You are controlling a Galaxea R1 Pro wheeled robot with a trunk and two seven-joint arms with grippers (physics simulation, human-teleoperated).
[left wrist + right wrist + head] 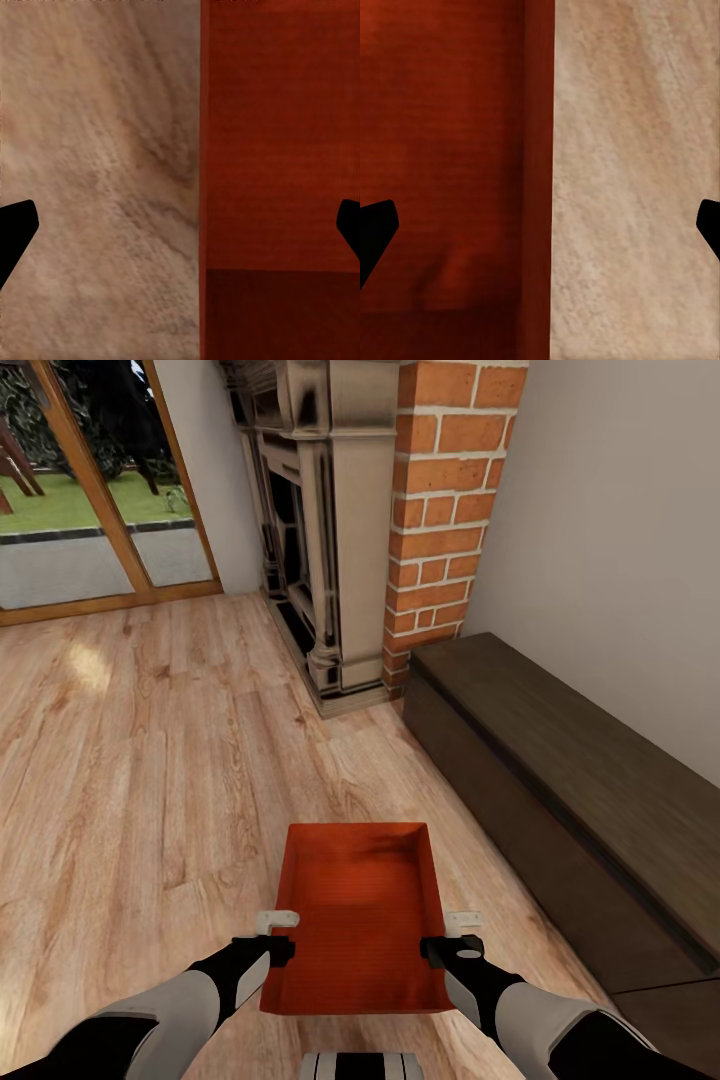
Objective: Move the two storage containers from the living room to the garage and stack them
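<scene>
We see the dark bench (590, 800) right of the orange-red container (360, 910), brick fireplace (440, 520) beyond. Our left gripper (277, 938) and right gripper (450, 938) stand spread, each straddling a container side wall over the wood floor (130, 760).

open planks (130, 760) left, bench (580, 800) blocking right

We see one orange-red storage container (360, 915), a low-walled rectangular tray with a flat ribbed bottom, open side up and empty, lying lengthwise ahead over the living room's light wood planks (150, 760), its side walls (277, 150) straight and plain (450, 150)
</scene>
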